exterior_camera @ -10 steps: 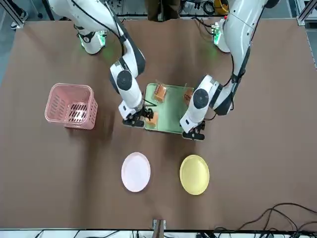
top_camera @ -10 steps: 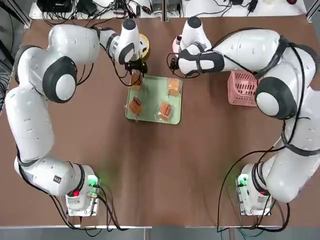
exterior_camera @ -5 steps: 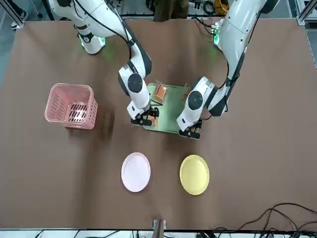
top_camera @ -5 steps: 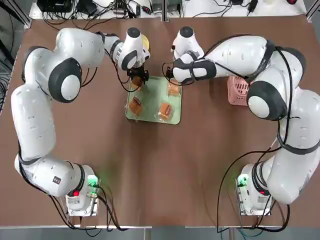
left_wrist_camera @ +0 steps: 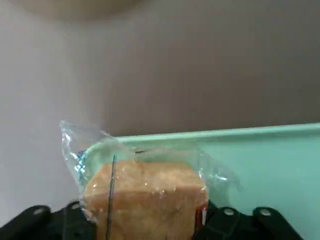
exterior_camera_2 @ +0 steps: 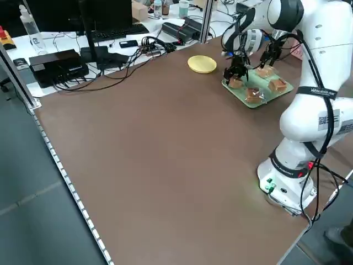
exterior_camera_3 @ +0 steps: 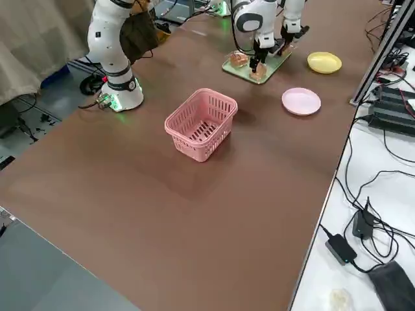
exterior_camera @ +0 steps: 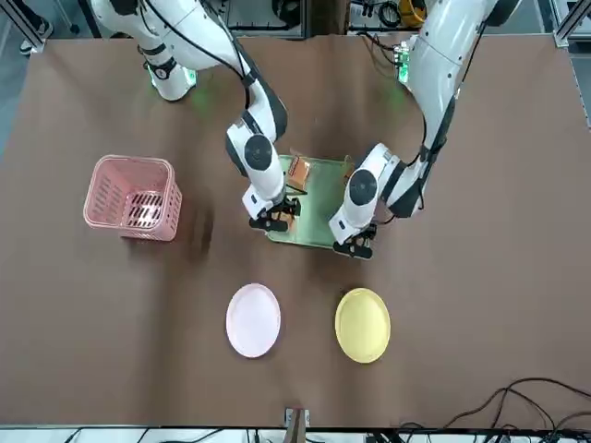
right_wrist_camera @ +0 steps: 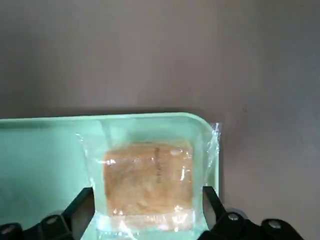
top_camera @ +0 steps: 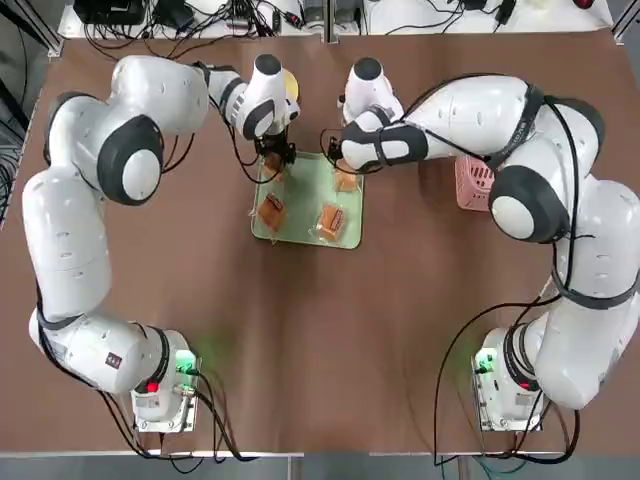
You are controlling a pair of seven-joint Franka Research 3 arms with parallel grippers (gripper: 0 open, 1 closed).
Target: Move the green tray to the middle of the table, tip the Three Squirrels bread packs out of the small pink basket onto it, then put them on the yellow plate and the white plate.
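Both grippers at bread packs on the green tray [top_camera: 318,188]

Left gripper [left_wrist_camera: 149,220]: fingers close about one bread pack [left_wrist_camera: 145,200]; grip unconfirmed. Right gripper [right_wrist_camera: 150,204]: fingers wide, another bread pack [right_wrist_camera: 148,180] between them, above the tray's corner.

A bread pack in clear wrap sits right between the left gripper's fingers.

The bread pack [left_wrist_camera: 145,200] is golden-brown, its crinkled wrapper poking out past the bread; the left gripper [left_wrist_camera: 145,227] has dark fingers, and the green tray [left_wrist_camera: 265,167] shows its rim.
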